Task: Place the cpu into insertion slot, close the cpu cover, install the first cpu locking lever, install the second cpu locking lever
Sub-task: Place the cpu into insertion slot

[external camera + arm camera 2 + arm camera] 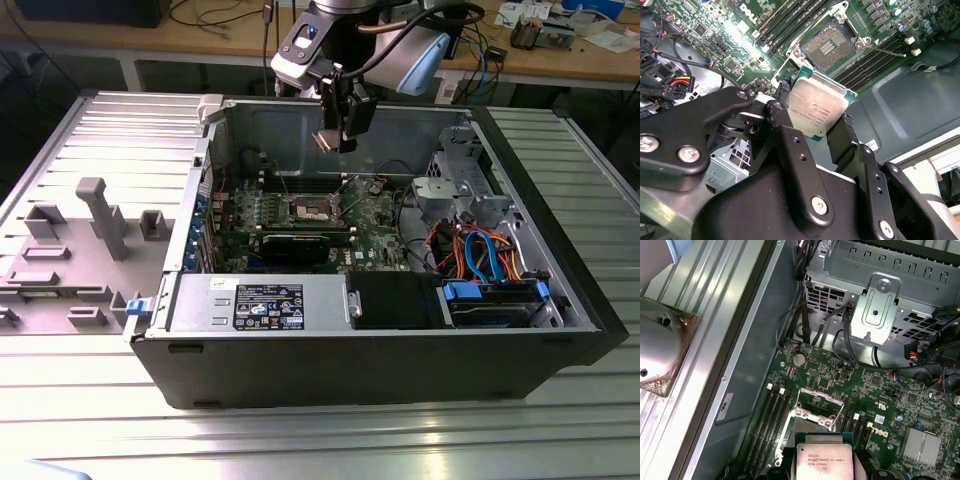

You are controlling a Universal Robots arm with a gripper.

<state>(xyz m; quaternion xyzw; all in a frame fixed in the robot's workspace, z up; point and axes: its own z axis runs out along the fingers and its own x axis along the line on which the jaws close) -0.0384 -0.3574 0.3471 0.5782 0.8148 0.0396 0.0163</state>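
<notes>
Silvery cpu sat clamped in the gripper, upper centre of the exterior view; the open insertion slot lay below it, slightly left.

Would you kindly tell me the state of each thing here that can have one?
gripper: shut on the cpu.
cpu: held in the air, not seated.
slot: empty, uncovered.
cover: swung up, open.
case: side open.

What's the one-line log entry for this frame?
end effector: shut on cpu | cpu: held above motherboard, not seated | insertion slot: uncovered, empty
</notes>
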